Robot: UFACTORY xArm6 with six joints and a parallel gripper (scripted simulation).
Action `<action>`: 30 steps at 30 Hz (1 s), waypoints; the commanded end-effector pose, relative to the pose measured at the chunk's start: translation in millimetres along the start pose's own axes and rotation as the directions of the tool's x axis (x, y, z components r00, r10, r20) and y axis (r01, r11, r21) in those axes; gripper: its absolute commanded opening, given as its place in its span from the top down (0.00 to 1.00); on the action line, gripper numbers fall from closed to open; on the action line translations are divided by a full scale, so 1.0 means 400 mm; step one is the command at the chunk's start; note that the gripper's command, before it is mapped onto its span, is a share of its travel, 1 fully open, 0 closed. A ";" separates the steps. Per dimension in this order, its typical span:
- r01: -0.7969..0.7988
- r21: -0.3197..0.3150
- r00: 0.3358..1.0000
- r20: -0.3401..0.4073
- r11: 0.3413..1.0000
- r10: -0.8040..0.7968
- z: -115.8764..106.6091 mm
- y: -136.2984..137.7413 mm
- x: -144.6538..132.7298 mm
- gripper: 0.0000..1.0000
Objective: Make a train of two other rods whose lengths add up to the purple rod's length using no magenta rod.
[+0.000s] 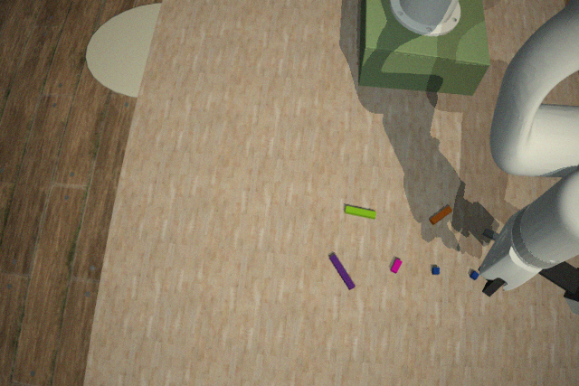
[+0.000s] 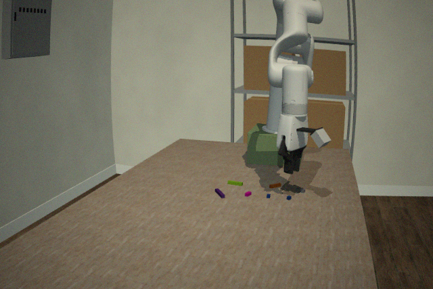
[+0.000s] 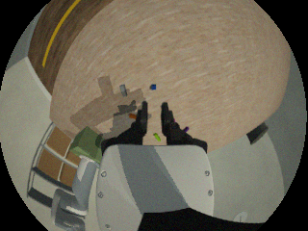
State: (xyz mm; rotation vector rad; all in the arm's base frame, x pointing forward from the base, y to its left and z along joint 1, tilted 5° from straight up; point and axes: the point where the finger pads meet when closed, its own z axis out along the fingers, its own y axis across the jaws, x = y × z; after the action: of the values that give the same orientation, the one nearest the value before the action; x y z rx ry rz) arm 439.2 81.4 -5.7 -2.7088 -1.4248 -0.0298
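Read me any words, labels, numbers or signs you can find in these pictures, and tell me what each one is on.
None can be read: the rods, the cardboard boxes on the shelf and the arm bear no print.
The grey wall cabinet shows only a row of dark slots, no legible text.

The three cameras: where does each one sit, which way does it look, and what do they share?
Top: above the table, looking down; arm links and green base at right.
Exterior: past the table's far end, facing the whole arm and shelf.
Wrist: on the arm, looking down past the tool, open and empty.
Shared: the lime rod and the blue cube near the tool show in all three.
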 end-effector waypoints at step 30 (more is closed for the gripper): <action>0.096 -0.002 0.995 -0.002 0.995 -0.096 0.006 0.041 -0.123 0.00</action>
State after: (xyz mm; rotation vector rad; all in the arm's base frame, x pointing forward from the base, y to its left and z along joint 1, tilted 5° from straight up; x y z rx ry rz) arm 434.3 65.0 -6.7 -2.6865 -1.4720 -0.0270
